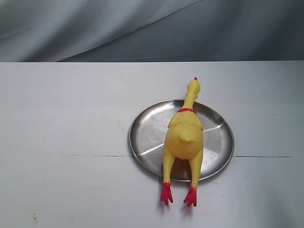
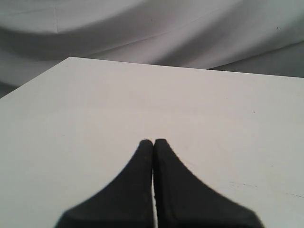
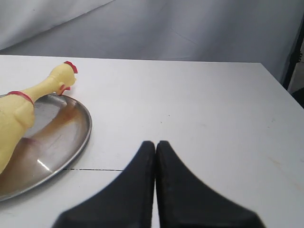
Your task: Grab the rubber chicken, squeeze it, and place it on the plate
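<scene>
Placement looks done, as far as can be judged: the wide white tabletop (image 1: 71, 142) carries the round shallow shiny steel plate (image 1: 147, 133) a little toward its right edge and clear of every edge in view. The long yellow rubber chicken (image 1: 184, 137) with red comb, neck band and feet lies lengthwise across that plate. Its body rests inside the rim. The head pokes out past the rim toward the tabletop's far edge, and the red feet reach over the rim toward the near edge. Nothing else is in the plate. The squeeze leaves no trace to judge by. Neither arm shows in the exterior view. The black left gripper (image 2: 153, 141) is clenched on nothing above bare tabletop. The black right gripper (image 3: 155, 142) is likewise clenched and empty, near the plate but apart from it.
</scene>
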